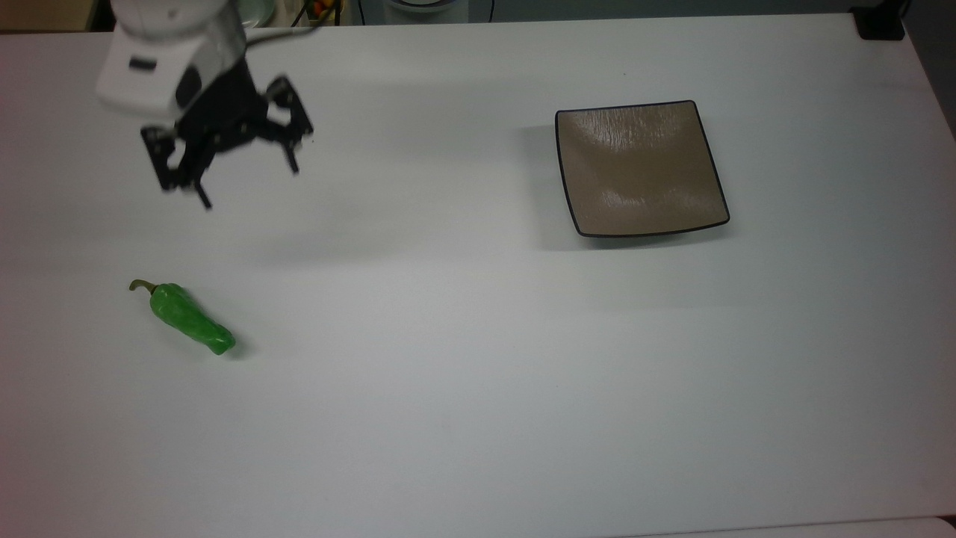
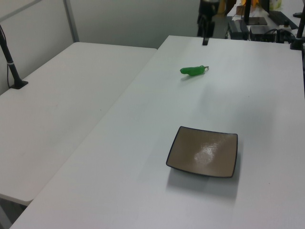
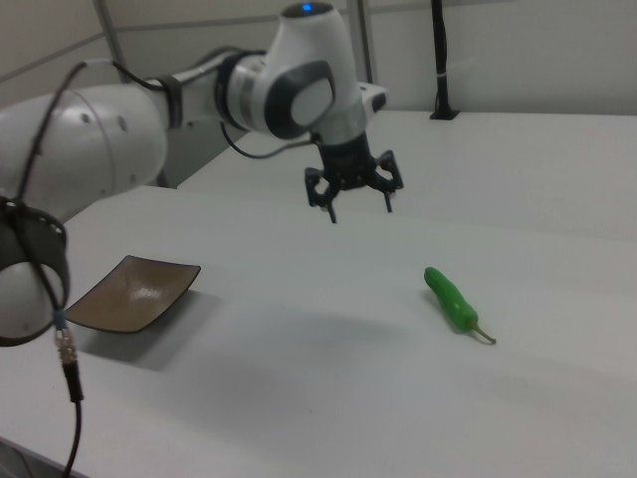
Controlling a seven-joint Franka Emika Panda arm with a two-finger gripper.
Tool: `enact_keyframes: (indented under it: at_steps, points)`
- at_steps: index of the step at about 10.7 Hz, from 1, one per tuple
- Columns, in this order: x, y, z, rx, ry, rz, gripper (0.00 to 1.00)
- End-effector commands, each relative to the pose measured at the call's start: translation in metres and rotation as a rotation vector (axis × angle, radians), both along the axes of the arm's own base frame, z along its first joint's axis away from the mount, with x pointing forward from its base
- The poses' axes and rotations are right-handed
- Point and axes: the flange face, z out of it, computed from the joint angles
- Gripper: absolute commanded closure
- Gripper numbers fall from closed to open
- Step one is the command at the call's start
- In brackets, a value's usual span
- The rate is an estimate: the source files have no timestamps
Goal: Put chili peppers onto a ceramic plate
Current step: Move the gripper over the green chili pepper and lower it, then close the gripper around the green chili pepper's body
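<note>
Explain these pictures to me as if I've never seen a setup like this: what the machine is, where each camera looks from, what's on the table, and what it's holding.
The white machine is a robot arm. At its end is a black two-finger gripper, open and holding nothing, hanging above the table. The top view looks down from above; the left view and the right view look across the table from opposite sides. Two things lie on the table, far apart: a green pepper with a curved stem, and a square brown plate with nothing on it. The pepper lies untouched.
</note>
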Motion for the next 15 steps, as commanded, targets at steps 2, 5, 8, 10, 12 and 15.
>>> enact_keyframes:
  at_steps: [2, 5, 8, 10, 12, 15]
  points:
    - [0.045, -0.021, -0.070, -0.020, -0.112, 0.014, 0.00]
    - [0.063, -0.039, -0.121, -0.090, -0.165, 0.018, 0.00]
    - [0.070, -0.046, -0.155, -0.130, -0.192, 0.030, 0.00]
    - [0.071, -0.052, -0.175, -0.153, -0.167, 0.038, 0.00]
    - [0.071, -0.052, -0.186, -0.156, -0.157, 0.043, 0.00]
    - [0.073, -0.053, -0.197, -0.184, -0.172, 0.055, 0.20]
